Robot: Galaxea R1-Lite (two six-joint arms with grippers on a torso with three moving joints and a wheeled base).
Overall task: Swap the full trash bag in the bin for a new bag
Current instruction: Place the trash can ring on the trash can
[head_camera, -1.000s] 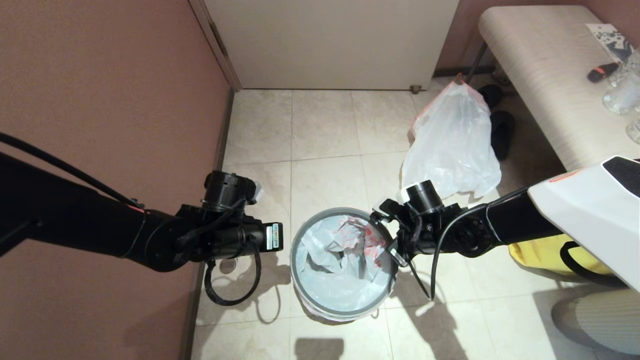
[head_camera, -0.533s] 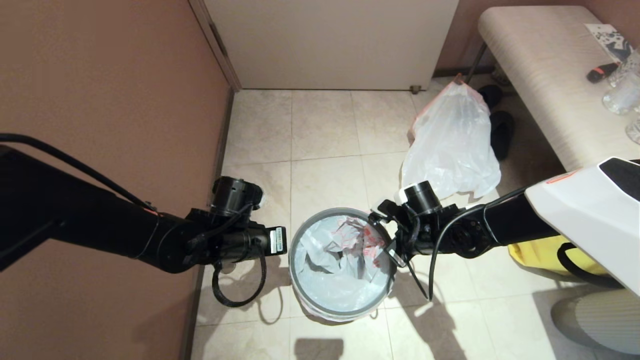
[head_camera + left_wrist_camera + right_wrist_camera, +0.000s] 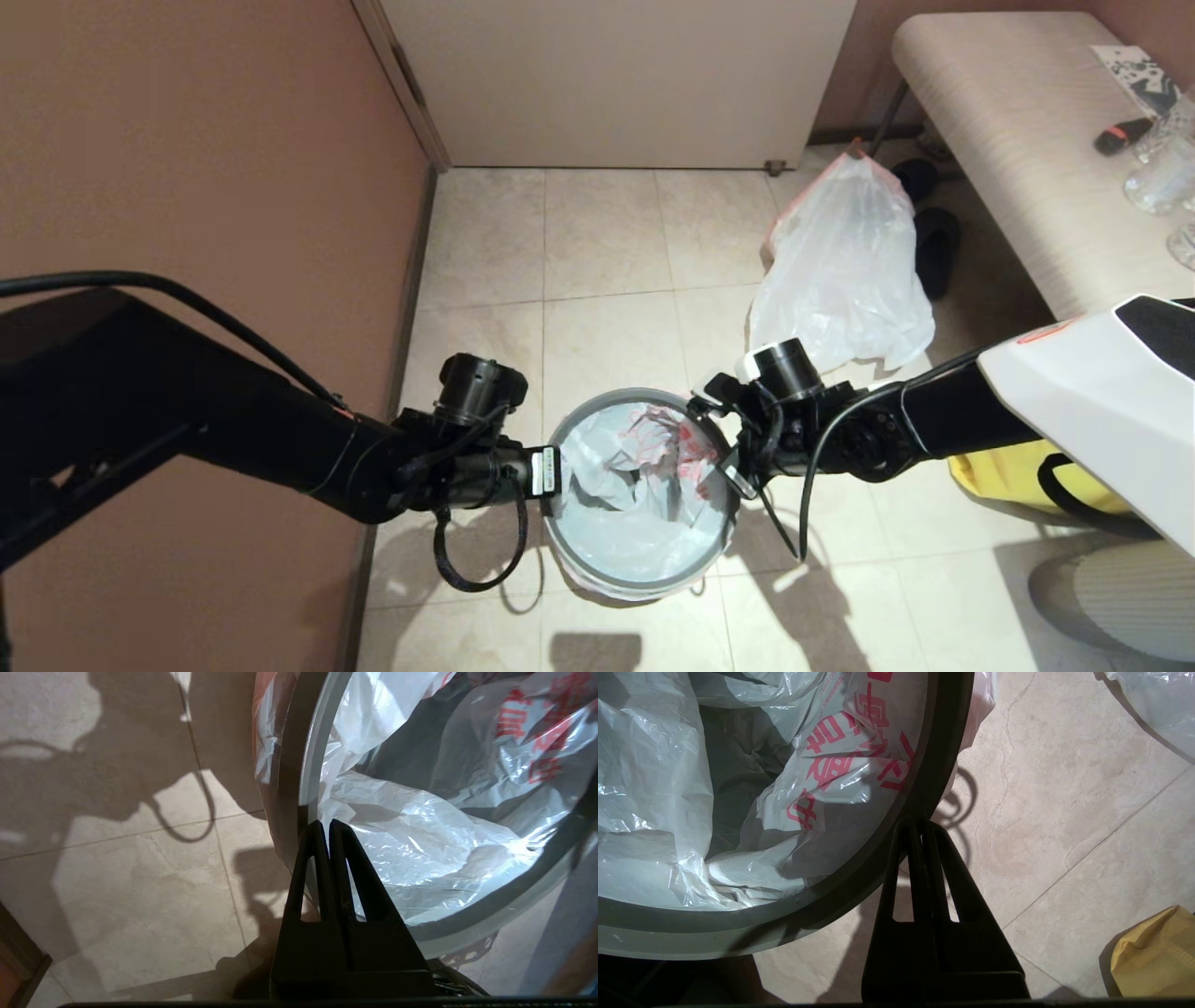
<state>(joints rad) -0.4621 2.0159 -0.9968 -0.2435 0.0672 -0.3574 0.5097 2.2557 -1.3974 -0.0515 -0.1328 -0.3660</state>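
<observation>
The bin (image 3: pixel 624 588) stands on the tiled floor in the middle, its grey ring (image 3: pixel 309 756) on top. The new bag (image 3: pixel 644 527), thin white with red lettering (image 3: pixel 840 742), lines the inside and folds out under the ring. My left gripper (image 3: pixel 328 823) is shut, tips just above the ring on the bin's left side. On the opposite side my right gripper (image 3: pixel 920 823) is shut too, tips against the ring's (image 3: pixel 859 868) outer edge. Nothing shows between either pair of fingers. The full trash bag (image 3: pixel 840 280) stands on the floor behind and to the right.
A brown wall (image 3: pixel 187 187) runs close along the left and a white door (image 3: pixel 616 84) closes the back. At right are a padded bench (image 3: pixel 1018 159) with glassware, black slippers (image 3: pixel 936 247) under it, and a yellow fabric bag (image 3: pixel 1008 471) beneath my right arm.
My left arm has swung right and nearer, bringing its wrist from beside the wall to the bin's left rim. The right arm, bin and bags have stayed put.
</observation>
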